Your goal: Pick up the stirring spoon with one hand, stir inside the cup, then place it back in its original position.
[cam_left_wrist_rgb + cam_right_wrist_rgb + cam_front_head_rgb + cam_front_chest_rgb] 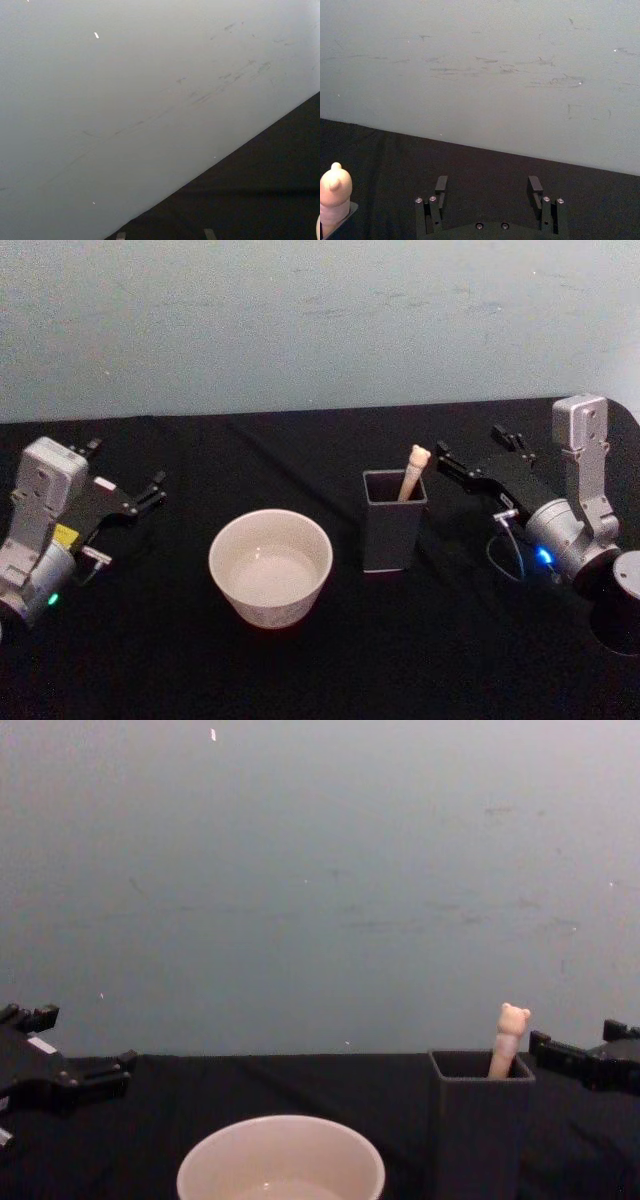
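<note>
1. Left claw at the far left of the black worktop, fingers spread, pinching nothing, well apart from the cup. Small yellow label on the arm's grey body, writing too small to read.
2. Cream-white cup left of centre and nearer than the holder, upright, standing apart from it. No print visible on its wall.
3. Dark grey square holder just right of centre, upright on the worktop, plain-sided with no marking.
4. Stirring spoon standing inside the holder, leaning toward its far right corner, beige handle and tiny bear head poking above the rim; bowl hidden inside.
5. Right claw right of the holder, near the bear head but not touching, fingers spread wide and pinching nothing; both fingertips seen apart in the right wrist view.
</note>
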Robot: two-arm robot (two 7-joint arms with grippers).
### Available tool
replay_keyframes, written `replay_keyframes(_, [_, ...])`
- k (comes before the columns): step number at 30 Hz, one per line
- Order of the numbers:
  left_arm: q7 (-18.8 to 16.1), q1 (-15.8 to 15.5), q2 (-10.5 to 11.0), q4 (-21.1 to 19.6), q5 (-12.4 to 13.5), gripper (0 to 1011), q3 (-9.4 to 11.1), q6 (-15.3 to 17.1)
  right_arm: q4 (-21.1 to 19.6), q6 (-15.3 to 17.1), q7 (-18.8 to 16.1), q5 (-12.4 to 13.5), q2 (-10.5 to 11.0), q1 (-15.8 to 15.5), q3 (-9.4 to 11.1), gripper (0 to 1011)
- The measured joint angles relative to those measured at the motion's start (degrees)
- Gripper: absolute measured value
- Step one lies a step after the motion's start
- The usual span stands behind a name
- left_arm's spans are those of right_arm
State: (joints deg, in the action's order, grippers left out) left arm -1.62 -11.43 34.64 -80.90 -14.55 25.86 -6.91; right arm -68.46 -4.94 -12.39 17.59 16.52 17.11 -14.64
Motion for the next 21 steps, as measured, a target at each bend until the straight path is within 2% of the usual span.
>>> replay_keyframes(21, [0.00,0.00,0.00,0.00,0.00,1001,0.00,0.00,-0.04,-0.03,0.03,0.05,0.00,-0.01,0.00,1002])
